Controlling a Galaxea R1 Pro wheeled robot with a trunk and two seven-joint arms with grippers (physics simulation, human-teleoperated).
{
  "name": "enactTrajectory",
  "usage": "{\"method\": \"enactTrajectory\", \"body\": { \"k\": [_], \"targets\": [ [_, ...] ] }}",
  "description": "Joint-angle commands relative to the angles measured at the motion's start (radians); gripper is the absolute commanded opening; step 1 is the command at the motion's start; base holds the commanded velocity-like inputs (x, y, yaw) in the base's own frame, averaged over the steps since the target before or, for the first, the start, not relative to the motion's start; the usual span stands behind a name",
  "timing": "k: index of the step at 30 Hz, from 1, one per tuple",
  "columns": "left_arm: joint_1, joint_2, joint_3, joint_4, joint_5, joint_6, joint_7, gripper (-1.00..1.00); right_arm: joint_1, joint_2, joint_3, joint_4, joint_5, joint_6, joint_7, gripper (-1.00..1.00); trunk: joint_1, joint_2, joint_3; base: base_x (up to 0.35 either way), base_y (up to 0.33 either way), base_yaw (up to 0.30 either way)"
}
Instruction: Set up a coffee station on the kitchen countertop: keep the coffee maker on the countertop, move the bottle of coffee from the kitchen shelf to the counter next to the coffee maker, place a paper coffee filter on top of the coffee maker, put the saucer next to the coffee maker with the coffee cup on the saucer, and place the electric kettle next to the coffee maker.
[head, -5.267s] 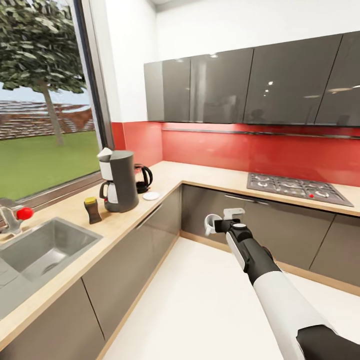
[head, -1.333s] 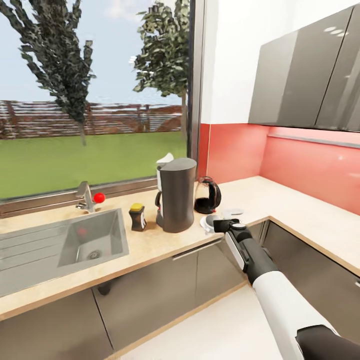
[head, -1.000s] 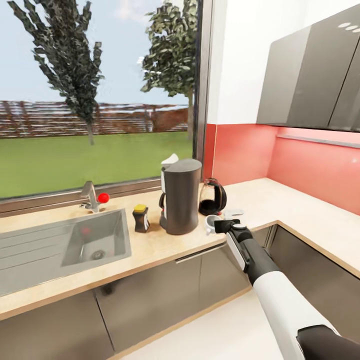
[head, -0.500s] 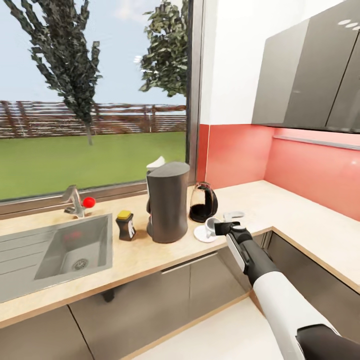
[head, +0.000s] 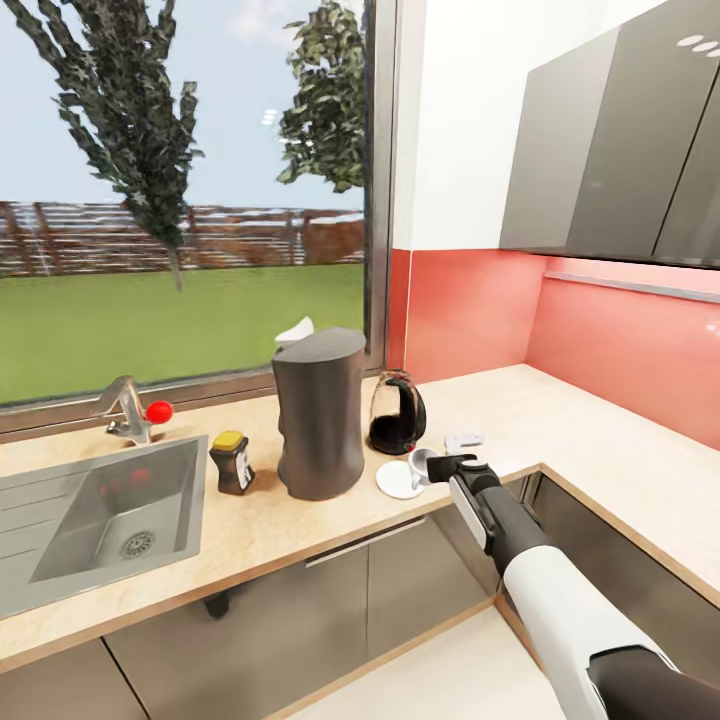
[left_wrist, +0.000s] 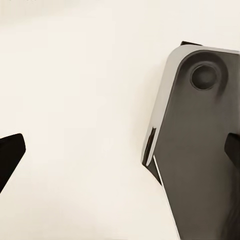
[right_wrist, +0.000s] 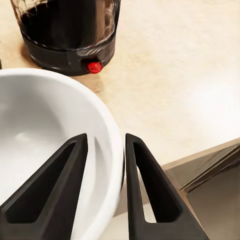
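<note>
The dark grey coffee maker (head: 318, 418) stands on the beige countertop (head: 560, 420) with a white paper coffee filter (head: 294, 330) on top. Left of it is the bottle of coffee (head: 232, 463), to its right the electric kettle (head: 395, 415). The saucer (head: 394, 482) lies in front of the kettle. My right gripper (head: 432, 468) is shut on the rim of the white coffee cup (head: 420, 464), at the saucer's right edge; whether they touch is unclear. In the right wrist view the cup (right_wrist: 45, 135) is pinched by the gripper (right_wrist: 105, 137), the kettle (right_wrist: 70, 30) just beyond. My left gripper (left_wrist: 120, 150) is open.
A steel sink (head: 110, 510) with a red-knobbed tap (head: 135, 412) is set into the counter at the left. Grey cabinets (head: 300, 610) run below, a window behind, a red backsplash (head: 560, 320) and wall cupboards at right. The left wrist view looks down on pale floor.
The head view has swung and moved closer to the counter. My right arm has carried the cup from over the floor to the counter beside the saucer, and it now sits slightly lower.
</note>
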Motion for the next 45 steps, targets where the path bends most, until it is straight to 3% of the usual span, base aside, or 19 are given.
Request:
{"method": "enactTrajectory", "body": {
  "k": [1,25,32,45],
  "targets": [
    [0.000,0.000,-0.009,0.000,0.006,-0.003,0.003,1.00,0.000,0.000,0.004,-0.001,-0.005,0.005,-0.006,-1.00,0.000,-0.001,-0.001,0.005,-0.003,0.000],
    [0.000,-0.001,-0.009,0.005,0.004,-0.001,0.004,1.00,0.000,-0.002,0.004,0.001,0.002,-0.002,-0.012,-1.00,0.000,-0.001,-0.006,0.032,0.000,0.051],
    [0.000,-0.001,-0.009,0.005,0.003,-0.001,0.004,1.00,0.000,-0.003,0.004,0.043,0.003,-0.079,-0.008,-1.00,0.000,-0.001,-0.006,0.203,0.000,0.000],
    [0.000,-0.001,-0.009,0.005,0.003,0.000,0.004,1.00,0.000,0.000,0.006,0.053,0.001,-0.099,-0.006,-1.00,0.000,-0.001,-0.006,0.086,0.000,0.000]
  ]
}}
